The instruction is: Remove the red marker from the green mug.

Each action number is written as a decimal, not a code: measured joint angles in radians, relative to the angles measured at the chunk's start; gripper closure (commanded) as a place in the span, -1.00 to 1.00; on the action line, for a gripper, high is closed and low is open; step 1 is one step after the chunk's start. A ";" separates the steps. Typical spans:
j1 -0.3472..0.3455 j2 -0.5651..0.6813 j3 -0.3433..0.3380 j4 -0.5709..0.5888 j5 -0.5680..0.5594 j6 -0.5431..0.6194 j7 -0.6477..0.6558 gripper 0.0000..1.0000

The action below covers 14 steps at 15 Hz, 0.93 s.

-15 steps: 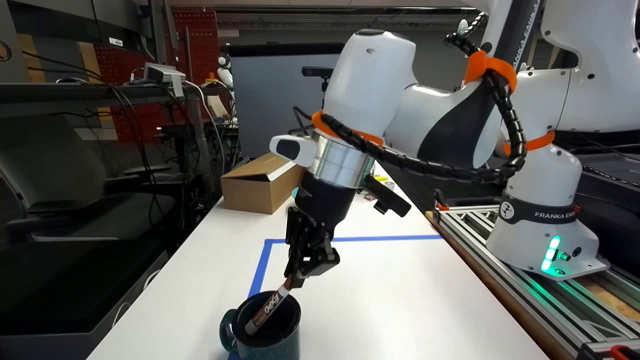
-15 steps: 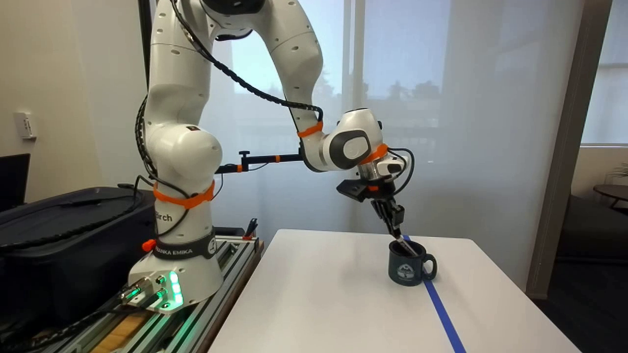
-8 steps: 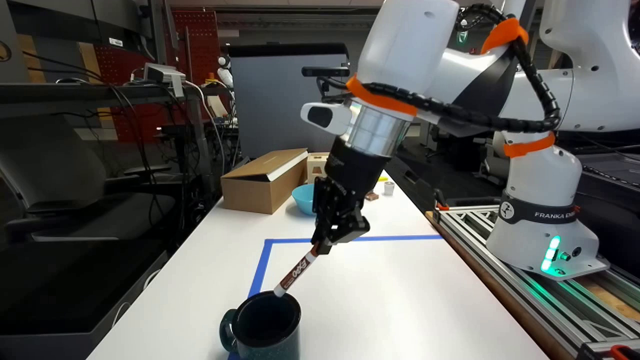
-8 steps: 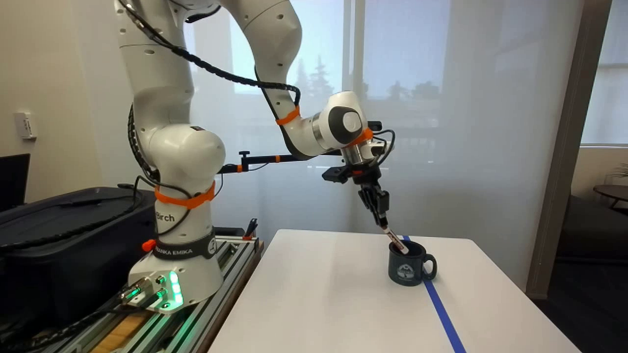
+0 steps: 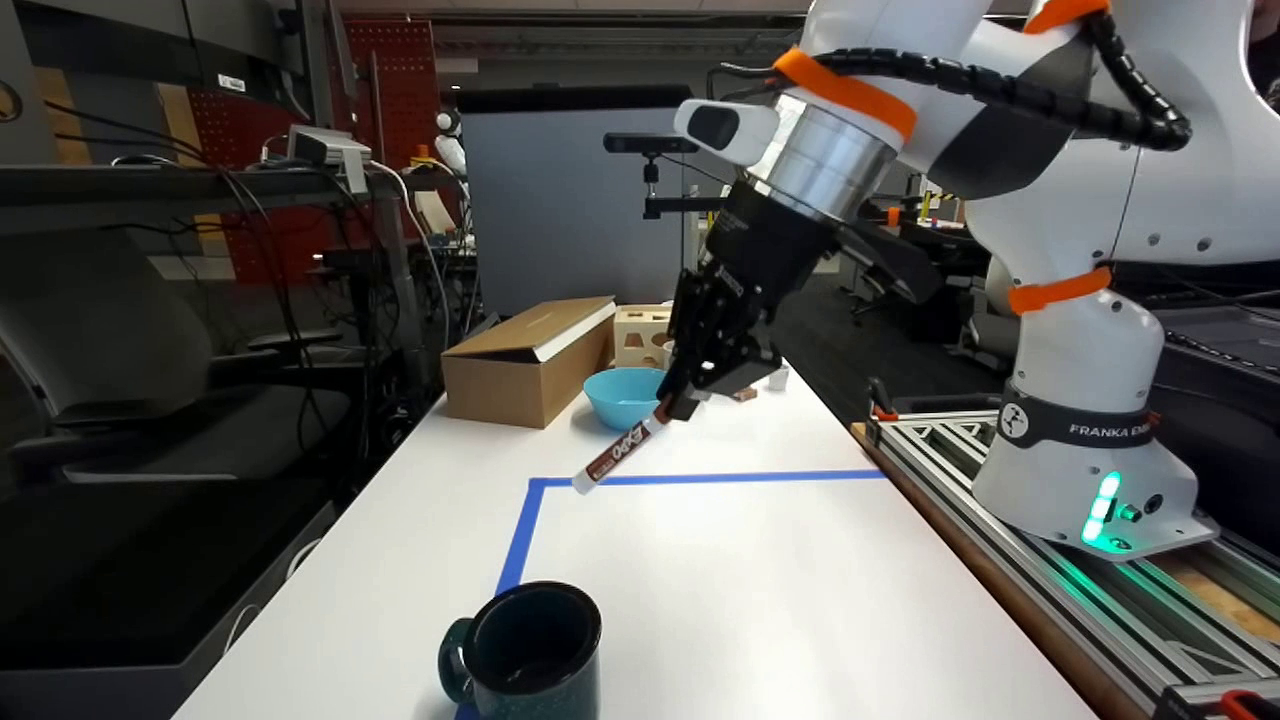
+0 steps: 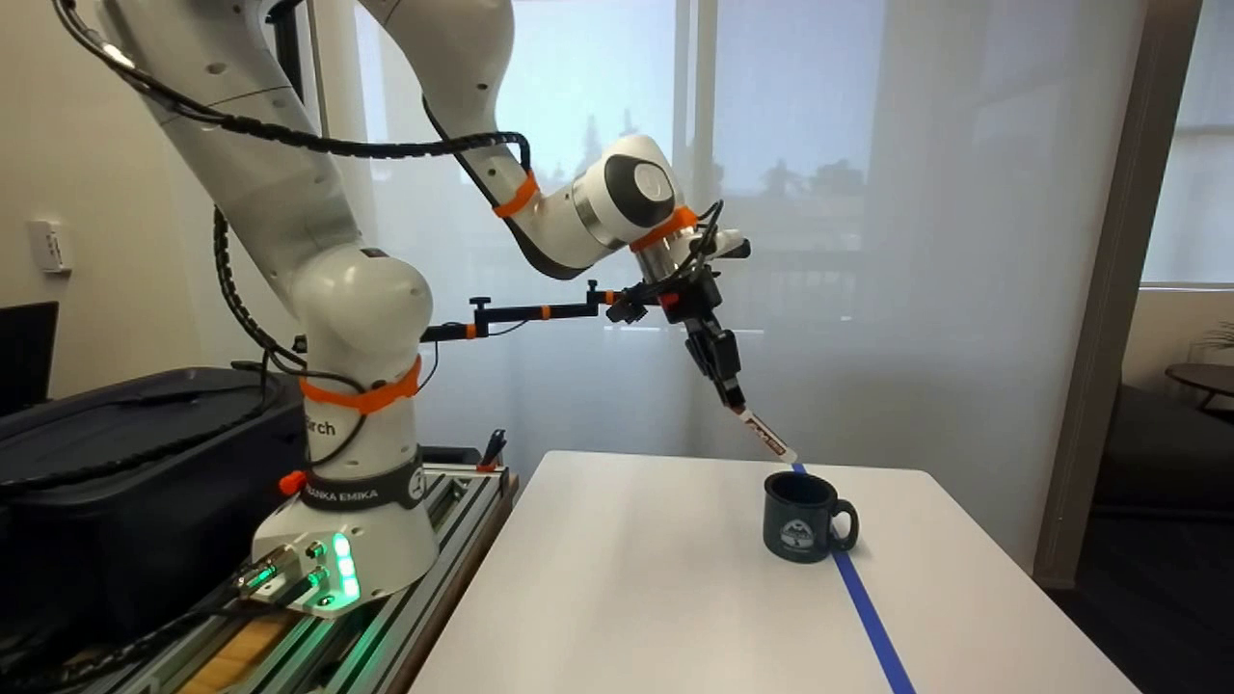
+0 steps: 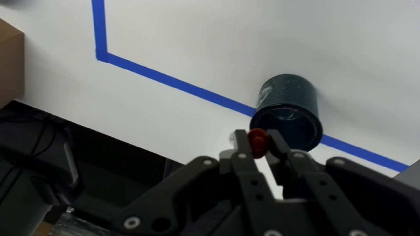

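The red marker is held by one end in my gripper. Its white tip points down and away at a slant. In an exterior view the marker hangs above the table, higher than the mug rim and apart from it. The dark green mug stands upright on the table with nothing seen inside; it also shows in an exterior view. In the wrist view my fingers are shut on the marker's red end, and the mug lies beyond, its handle hidden.
Blue tape marks lines on the white table. A light blue bowl, a cardboard box and a wooden block stand at the far end. A camera on a stand is behind.
My gripper has lifted the marker out of the mug and moved up and back toward the robot base. The marker stays gripped and tilts flatter. The mug has not moved.
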 measured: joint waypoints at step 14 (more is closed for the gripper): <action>-0.040 0.193 -0.332 -0.005 -0.323 0.248 0.150 0.91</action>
